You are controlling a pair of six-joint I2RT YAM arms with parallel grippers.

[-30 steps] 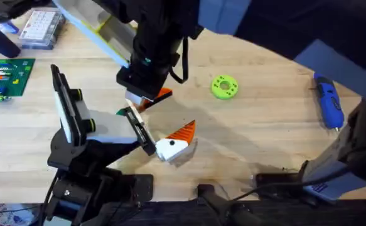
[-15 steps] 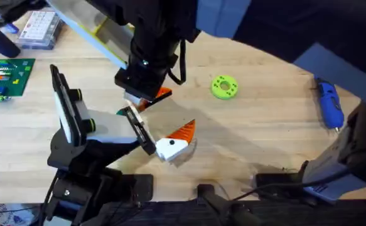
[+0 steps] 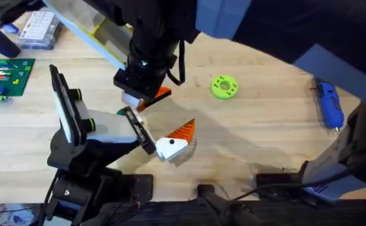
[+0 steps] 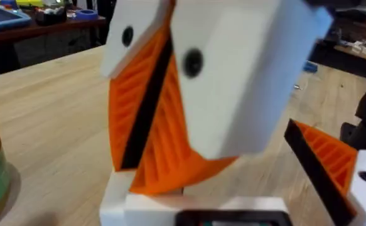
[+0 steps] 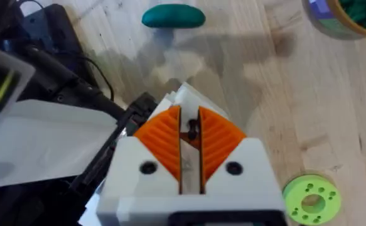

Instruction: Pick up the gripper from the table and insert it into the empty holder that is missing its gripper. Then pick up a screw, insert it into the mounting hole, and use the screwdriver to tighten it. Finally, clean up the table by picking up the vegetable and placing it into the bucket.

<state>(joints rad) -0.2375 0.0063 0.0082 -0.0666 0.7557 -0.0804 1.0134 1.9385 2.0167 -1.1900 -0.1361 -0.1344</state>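
Step 1 of 3 underway: right gripper [image 3: 142, 94] is clenched on the gripper [image 3: 161, 94], right at the holder [image 3: 104, 129] rail. I judge it isn't seated. Screwdriver [image 3: 328, 103] untouched on the table, vegetable [image 5: 173, 16] outside the bucket [image 5: 333, 22].

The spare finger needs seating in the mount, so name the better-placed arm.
Right. The right hand grips the finger and hangs beside the mount, at its empty side.
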